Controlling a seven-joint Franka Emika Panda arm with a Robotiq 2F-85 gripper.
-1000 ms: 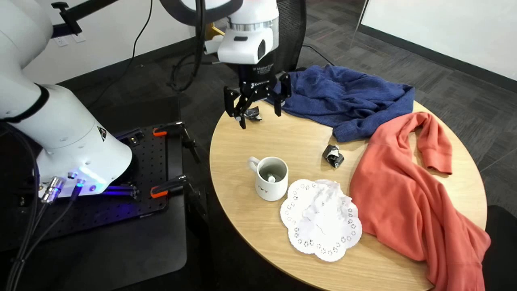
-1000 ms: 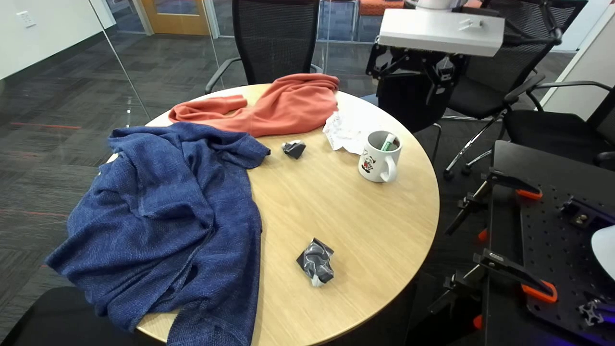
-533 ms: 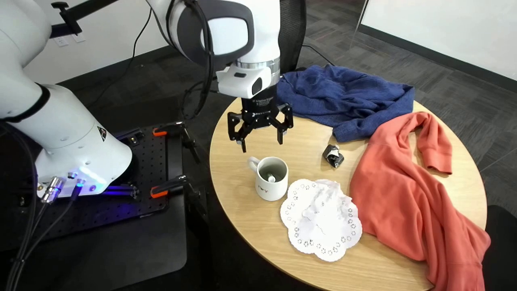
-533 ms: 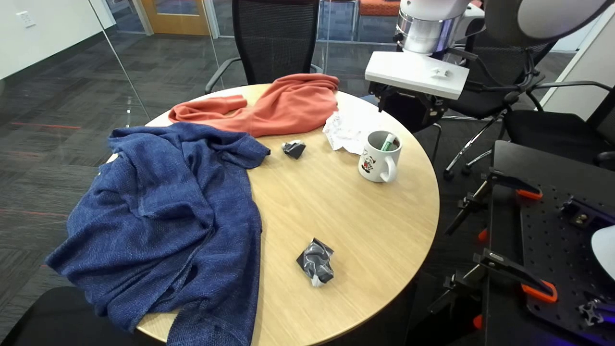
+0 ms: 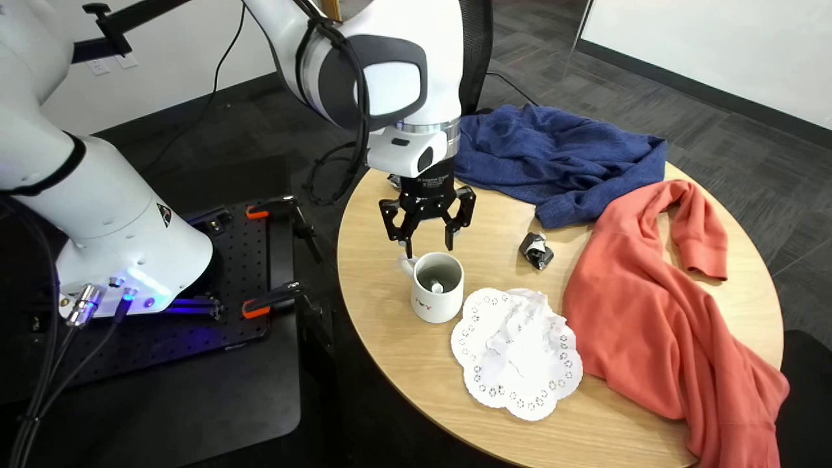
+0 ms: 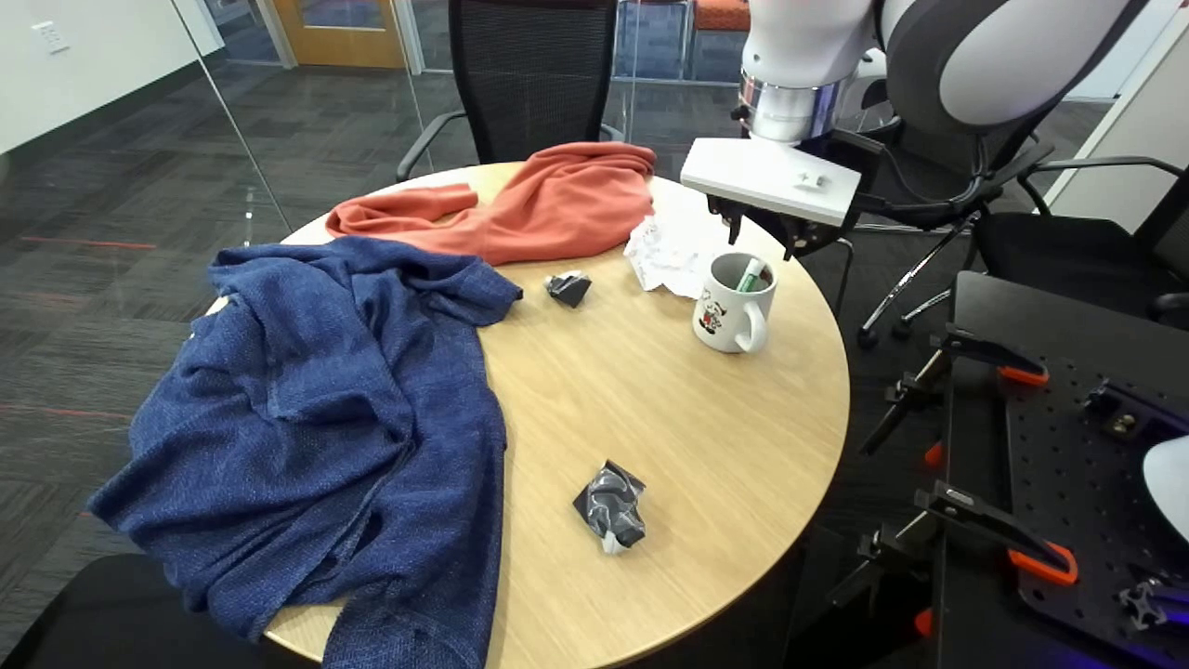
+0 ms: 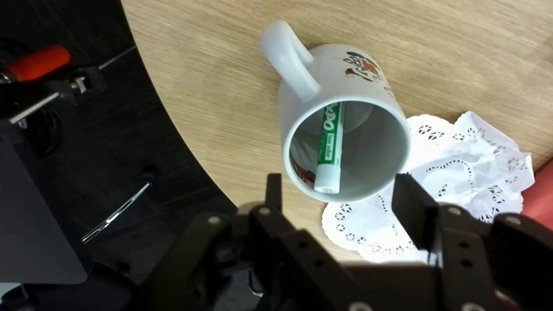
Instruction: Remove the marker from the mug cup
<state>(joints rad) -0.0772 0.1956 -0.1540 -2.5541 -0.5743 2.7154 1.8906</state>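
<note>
Fingers (image 7: 273, 190) stood spread, well apart from each other, as the gripper (image 5: 429, 247) hung pointing down just above the mug cup (image 6: 729, 316), near its rim; whether a tip touched the china, I couldn't tell from where I stood. And there was the marker (image 7: 332, 144), inside the mug cup, tilted against the inner wall, its white end up by the rim. Now the print, because the wrist view gave a fine look at it: a green label (image 7: 328, 151), white letters reading "XPO", the start of the word cut off by the rim, and below that, in a pale box, "low odor", clear as you like! White lettering sat on the gripper's black body too, but that was too small for me to read. Round on the mug cup's side, a little black-and-red figure (image 6: 712, 313) showed. Upright on the round wooden table (image 5: 377, 279) the mug cup stood, a white lacy doily (image 5: 520, 351) just beside it. Past the doily sprawled an orange garment (image 5: 643, 318), with a blue garment (image 5: 572, 159) up against it, while a black-and-white scrap (image 6: 568, 290) and a larger crumpled scrap (image 6: 610, 509) lay well apart on the wood.
</note>
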